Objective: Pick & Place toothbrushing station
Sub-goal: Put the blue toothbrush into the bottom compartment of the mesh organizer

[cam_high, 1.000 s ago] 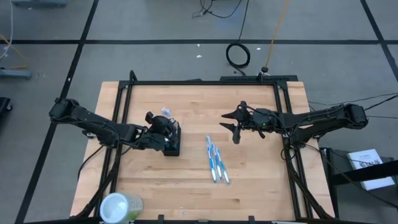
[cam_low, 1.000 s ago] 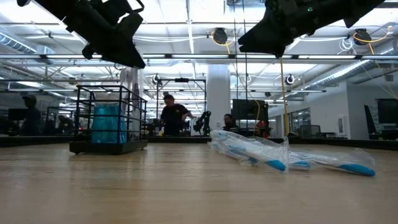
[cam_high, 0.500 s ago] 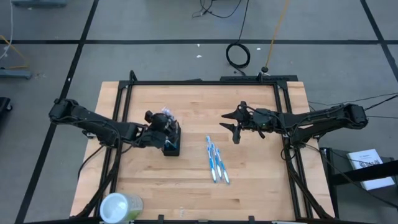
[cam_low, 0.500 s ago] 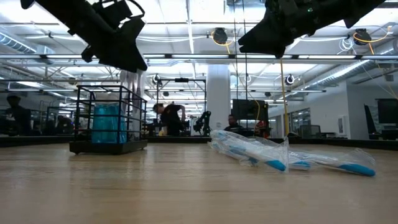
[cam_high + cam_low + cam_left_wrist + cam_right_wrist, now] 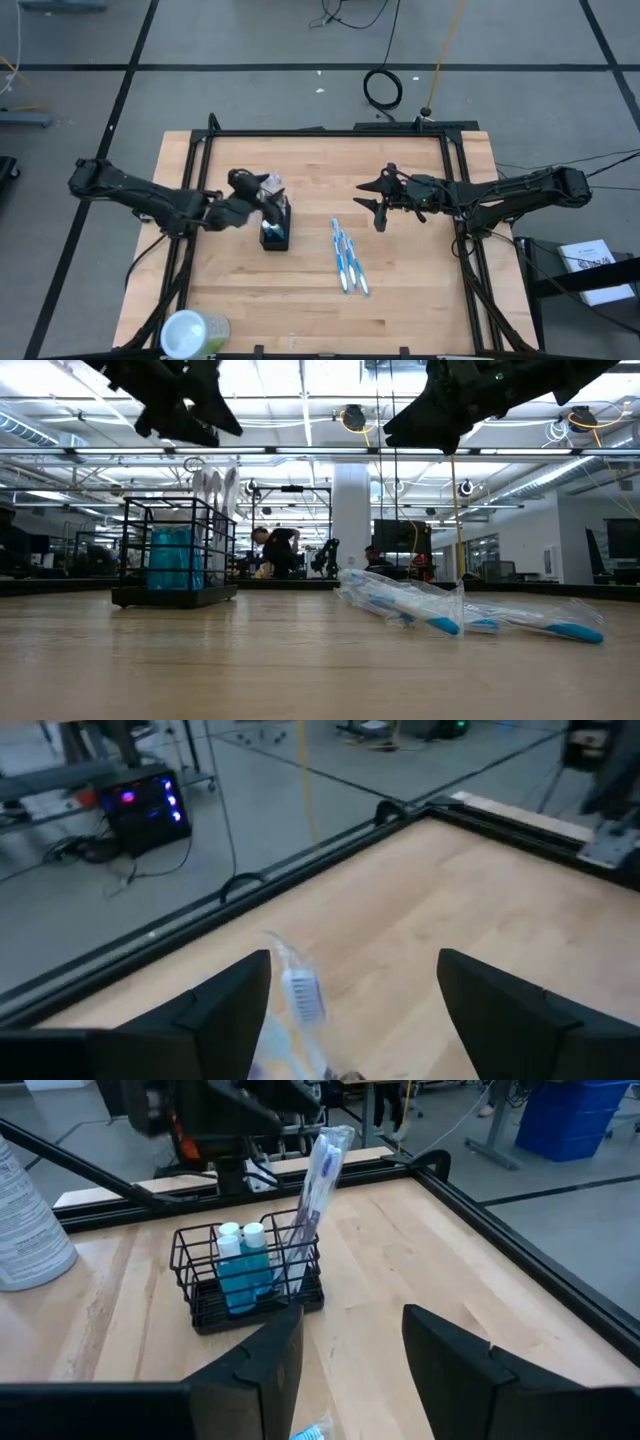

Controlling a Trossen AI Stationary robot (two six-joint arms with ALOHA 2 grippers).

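Note:
The black mesh holder [image 5: 250, 1285] stands upright on the table left of centre [image 5: 276, 232]. It holds white-capped blue bottles and a wrapped toothbrush [image 5: 317, 1175], which leans on the holder's rim and sticks out above it. My left gripper [image 5: 350, 1005] hangs open just above the holder [image 5: 195, 415], its fingers on either side of the toothbrush's top [image 5: 297, 988] and clear of it. My right gripper [image 5: 371, 205] waits open to the right of centre, above the table. Wrapped toothbrushes [image 5: 346, 258] lie flat near the middle.
A pale green round container [image 5: 195, 332] stands at the table's near left corner. A black frame [image 5: 330, 131] runs along the table's edges. Bare wood lies between the holder and the loose toothbrushes [image 5: 430, 608].
My left gripper has opened and let go of the wrapped toothbrush, then risen. The toothbrush now stands in the holder, its top leaning out above the rim.

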